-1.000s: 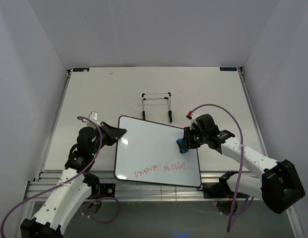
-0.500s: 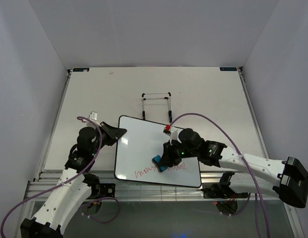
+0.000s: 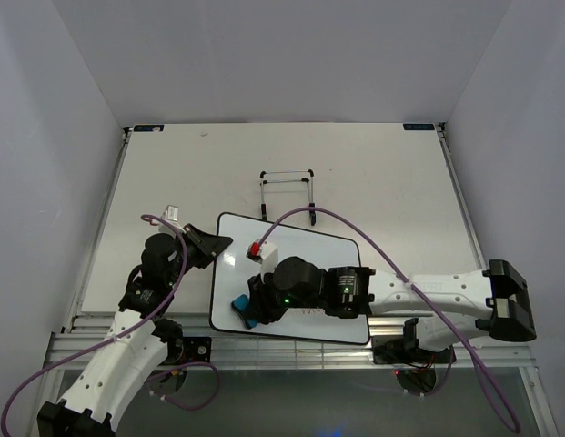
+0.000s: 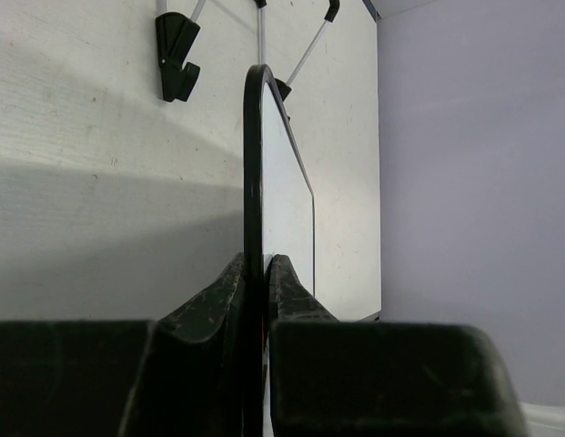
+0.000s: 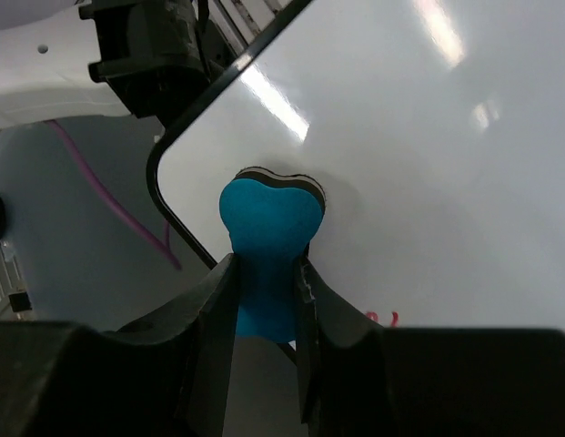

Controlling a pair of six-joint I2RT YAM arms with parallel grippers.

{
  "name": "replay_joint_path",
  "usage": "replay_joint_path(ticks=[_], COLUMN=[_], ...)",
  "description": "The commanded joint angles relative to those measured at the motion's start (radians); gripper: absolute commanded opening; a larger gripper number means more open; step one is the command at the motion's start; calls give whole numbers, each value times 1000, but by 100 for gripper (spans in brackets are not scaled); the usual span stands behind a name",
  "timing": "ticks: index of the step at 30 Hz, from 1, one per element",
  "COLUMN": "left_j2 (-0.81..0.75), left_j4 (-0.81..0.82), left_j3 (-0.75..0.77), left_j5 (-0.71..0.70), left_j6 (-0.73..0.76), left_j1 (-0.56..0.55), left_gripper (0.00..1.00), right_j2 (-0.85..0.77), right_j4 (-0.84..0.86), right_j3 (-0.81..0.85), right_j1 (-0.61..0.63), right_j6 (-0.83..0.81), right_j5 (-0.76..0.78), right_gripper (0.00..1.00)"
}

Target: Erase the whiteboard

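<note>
Bearing faint red marks [image 5: 384,318], the whiteboard [image 3: 311,262] sits pinched in left claw [image 3: 219,246]; right claw [image 3: 248,309] pinches eraser [image 5: 268,218].

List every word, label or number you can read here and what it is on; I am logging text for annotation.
None is legible.
Red handwriting on the whiteboard: mostly covered by the right arm, illegible.
Blue labels at the table far corners: too small to read.

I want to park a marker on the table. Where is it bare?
Bare: the table behind the wire stand, and right of the whiteboard, behind the right arm. Crowded: the near edge, where it and the left arm reach the board.
</note>
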Motion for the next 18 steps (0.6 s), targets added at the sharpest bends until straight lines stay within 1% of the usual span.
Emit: replay_joint_path(ticks=[1, 3, 6, 13, 18], left_j2=[-8, -13, -16, -13, -16], left_j4=[-58, -59, -61, -61, -61], left_j3=[-1, -4, -3, -3, -3], left_j5=[-57, -57, -59, -60, -62], left_j6=[86, 86, 88, 88, 88], left_j1=[-4, -4, -4, -6, -6], left_gripper=[0, 0, 0, 0, 0], right_j2=[87, 137, 168, 156, 105], right_j4=[-33, -64, -104, -173, -185], right_j3=[109, 147, 186, 166, 80], right_j1=[47, 63, 73, 73, 73], right_j6=[-8, -9, -5, 11, 41], right_j5=[101, 124, 157, 221, 212], right_gripper=[8, 8, 8, 8, 8])
